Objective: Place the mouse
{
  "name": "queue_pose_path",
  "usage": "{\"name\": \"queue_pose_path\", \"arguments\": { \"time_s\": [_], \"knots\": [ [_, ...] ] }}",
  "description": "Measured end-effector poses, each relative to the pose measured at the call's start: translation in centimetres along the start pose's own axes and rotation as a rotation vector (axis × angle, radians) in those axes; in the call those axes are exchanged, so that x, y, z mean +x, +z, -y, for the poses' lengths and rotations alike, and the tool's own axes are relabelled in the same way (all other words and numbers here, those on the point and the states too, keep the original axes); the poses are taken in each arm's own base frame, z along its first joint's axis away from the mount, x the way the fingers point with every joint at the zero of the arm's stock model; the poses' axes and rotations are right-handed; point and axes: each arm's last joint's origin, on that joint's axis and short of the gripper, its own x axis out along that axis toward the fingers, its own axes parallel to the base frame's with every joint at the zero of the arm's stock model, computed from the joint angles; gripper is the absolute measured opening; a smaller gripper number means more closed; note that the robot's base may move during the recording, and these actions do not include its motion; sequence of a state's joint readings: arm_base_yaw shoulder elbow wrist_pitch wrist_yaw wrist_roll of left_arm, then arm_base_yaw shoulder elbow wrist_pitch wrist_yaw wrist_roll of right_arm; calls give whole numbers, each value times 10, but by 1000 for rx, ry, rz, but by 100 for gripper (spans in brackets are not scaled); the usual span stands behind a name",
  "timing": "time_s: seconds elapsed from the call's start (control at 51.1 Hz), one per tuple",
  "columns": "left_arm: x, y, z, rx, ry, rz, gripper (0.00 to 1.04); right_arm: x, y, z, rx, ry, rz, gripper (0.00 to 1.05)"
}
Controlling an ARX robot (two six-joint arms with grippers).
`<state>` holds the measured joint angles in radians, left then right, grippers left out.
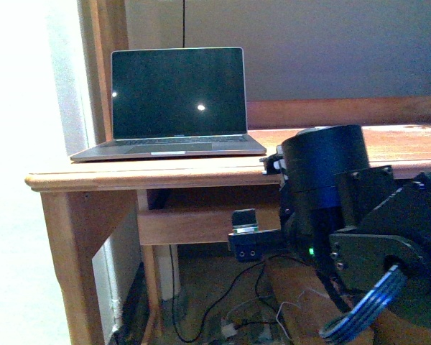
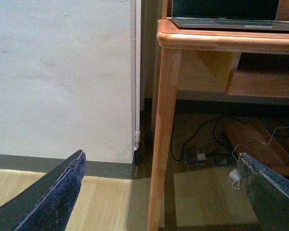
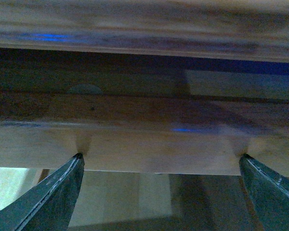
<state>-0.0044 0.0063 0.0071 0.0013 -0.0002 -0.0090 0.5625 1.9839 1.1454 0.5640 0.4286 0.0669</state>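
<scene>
I see a desk (image 1: pixel 165 175) of warm, varnished wood with a smooth, faintly glossy edge. On it, the laptop (image 1: pixel 174 108) shows a matt grey metal body and a glossy black screen catching two bright glints. My right arm (image 1: pixel 345 208) looks like matt black plastic or painted metal. The left gripper (image 2: pixel 161 192) has dark, rough-textured fingers (image 2: pixel 58 192). Beneath, the floor (image 2: pixel 111 202) is pale, smooth wood laminate; the wall (image 2: pixel 62 72) is flat matt white.

An open laptop (image 1: pixel 174 108) with a dark screen stands at the left end of the wooden desk (image 1: pixel 151 175), near its front edge. A wooden rail (image 1: pixel 345 111) runs along the desk's back edge. Below, cables (image 1: pixel 237 302) lie tangled on the floor beside a white wall (image 2: pixel 62 77).
</scene>
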Motion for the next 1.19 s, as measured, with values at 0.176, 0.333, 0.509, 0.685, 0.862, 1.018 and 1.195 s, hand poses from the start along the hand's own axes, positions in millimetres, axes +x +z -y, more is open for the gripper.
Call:
{"name": "queue_pose_path", "arguments": {
  "time_s": [0.176, 0.333, 0.509, 0.685, 0.862, 1.018, 1.195],
  "knots": [
    [0, 0, 0, 0, 0, 0, 97, 5, -1, -11, 4, -4, -11, 97],
    [0, 0, 0, 0, 0, 0, 97, 2, 3, -6, 48, 26, -6, 97],
    [0, 0, 0, 0, 0, 0, 97, -23, 13, 21, 94, 91, 13, 97],
    [0, 0, 0, 0, 0, 0, 97, -82, 25, 57, 138, 128, 45, 97],
    [0, 0, 0, 0, 0, 0, 97, -151, 11, 91, 196, 172, 5, 97],
    [0, 0, 0, 0, 0, 0, 97, -220, -11, 120, 271, 182, 10, 97],
    [0, 0, 0, 0, 0, 0, 97, -280, -45, 140, 327, 185, 20, 97]
  ]
}}
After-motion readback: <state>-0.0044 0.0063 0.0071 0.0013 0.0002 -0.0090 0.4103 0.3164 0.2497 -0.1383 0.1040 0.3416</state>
